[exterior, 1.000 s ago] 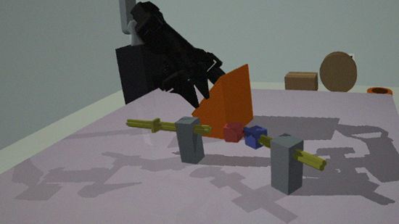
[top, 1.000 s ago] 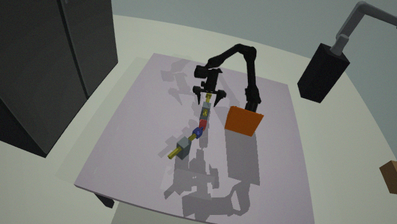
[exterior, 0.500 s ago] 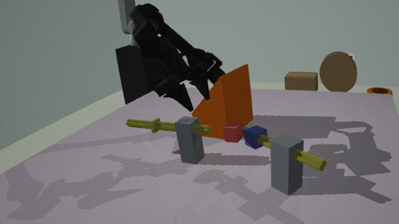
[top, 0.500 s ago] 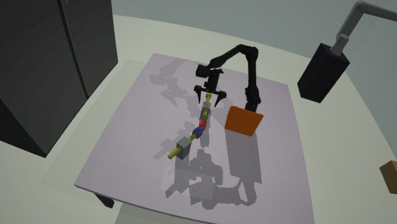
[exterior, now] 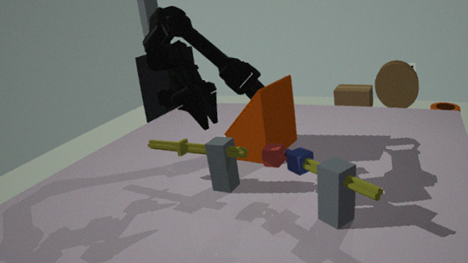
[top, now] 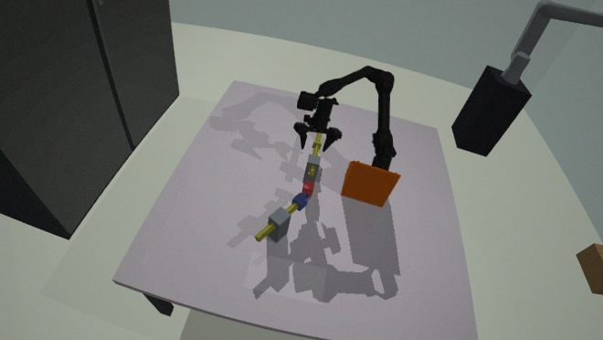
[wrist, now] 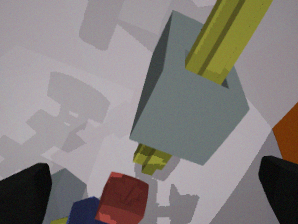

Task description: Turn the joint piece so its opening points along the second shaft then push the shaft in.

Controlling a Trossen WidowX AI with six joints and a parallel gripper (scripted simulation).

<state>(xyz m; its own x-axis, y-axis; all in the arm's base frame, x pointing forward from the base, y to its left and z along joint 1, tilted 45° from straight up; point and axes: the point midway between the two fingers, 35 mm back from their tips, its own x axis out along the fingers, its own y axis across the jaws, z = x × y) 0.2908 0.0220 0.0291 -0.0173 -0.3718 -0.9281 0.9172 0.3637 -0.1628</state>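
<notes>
The red joint piece (top: 308, 188) (exterior: 273, 155) (wrist: 122, 197) is hinged to the blue piece (top: 300, 201) (exterior: 300, 161) (wrist: 84, 210) on the end of the first yellow shaft (top: 264, 232) (exterior: 364, 188), held in a grey block (top: 279, 224) (exterior: 331, 193). It looks roughly in line with the second yellow shaft (exterior: 164, 146) (wrist: 230, 40), which runs through the other grey block (exterior: 221, 168) (wrist: 185, 110). A gap separates the shaft's end from the red piece. My gripper (top: 313, 149) (exterior: 211, 125) is open and empty, above the second shaft's outer part.
An orange wedge (top: 370, 184) (exterior: 278, 119) (wrist: 290, 135) stands beside the shafts, near the arm's base. The pale purple table (top: 183, 219) (exterior: 195, 246) carries the blocks. A dark cabinet, a black box and brown objects stand beyond the table.
</notes>
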